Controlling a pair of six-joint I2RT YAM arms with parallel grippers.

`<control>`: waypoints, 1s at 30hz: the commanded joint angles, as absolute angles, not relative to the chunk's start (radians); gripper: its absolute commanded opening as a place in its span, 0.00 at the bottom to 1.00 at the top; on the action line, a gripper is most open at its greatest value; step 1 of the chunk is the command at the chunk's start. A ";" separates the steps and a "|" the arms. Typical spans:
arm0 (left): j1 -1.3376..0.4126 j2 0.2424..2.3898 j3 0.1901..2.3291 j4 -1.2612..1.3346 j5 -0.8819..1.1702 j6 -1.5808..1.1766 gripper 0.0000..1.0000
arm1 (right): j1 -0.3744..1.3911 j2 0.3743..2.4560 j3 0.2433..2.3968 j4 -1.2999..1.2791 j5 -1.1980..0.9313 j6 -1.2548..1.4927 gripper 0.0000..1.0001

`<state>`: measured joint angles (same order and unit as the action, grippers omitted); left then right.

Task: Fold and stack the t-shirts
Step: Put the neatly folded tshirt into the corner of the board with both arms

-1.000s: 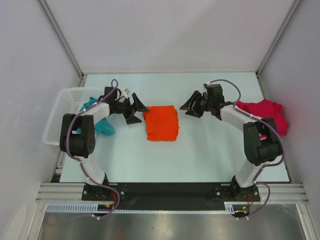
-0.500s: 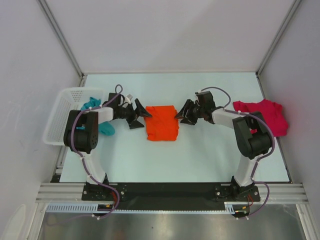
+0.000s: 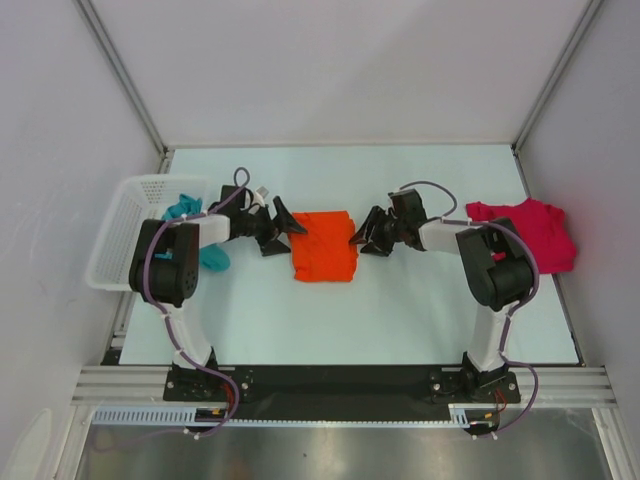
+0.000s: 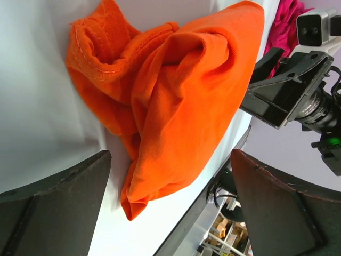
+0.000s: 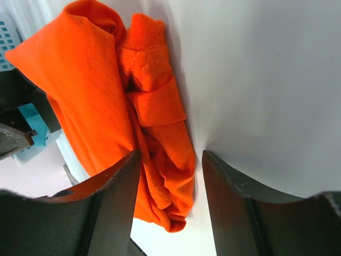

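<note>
Folded orange t-shirt on table

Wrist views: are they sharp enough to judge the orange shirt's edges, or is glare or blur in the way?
Left wrist view: the orange t-shirt is sharp, hem stitching readable; its own fingers are dark and soft. Right wrist view: shirt folds clear, the table bright, nearly washed out. Top external view: even light, no glare.
</note>
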<state>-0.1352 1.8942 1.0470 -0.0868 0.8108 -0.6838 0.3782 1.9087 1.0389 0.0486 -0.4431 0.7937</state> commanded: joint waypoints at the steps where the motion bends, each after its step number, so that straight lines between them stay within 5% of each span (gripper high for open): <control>1: -0.152 1.914 1.046 -0.048 0.789 -0.692 0.99 | 0.388 1.957 1.072 0.058 -0.420 0.782 0.56; 21: -0.244 2.008 1.058 -0.003 0.727 -0.716 1.00 | 0.428 2.019 1.132 0.055 -0.422 0.787 0.56; 30: -0.245 1.982 1.043 -0.003 0.715 -0.715 0.99 | 0.439 2.014 1.103 0.089 -0.443 0.801 0.39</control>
<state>-0.2317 1.9636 1.0695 0.0170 0.7910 -0.7368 0.4198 1.9900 1.1236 0.0814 -0.4412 0.7937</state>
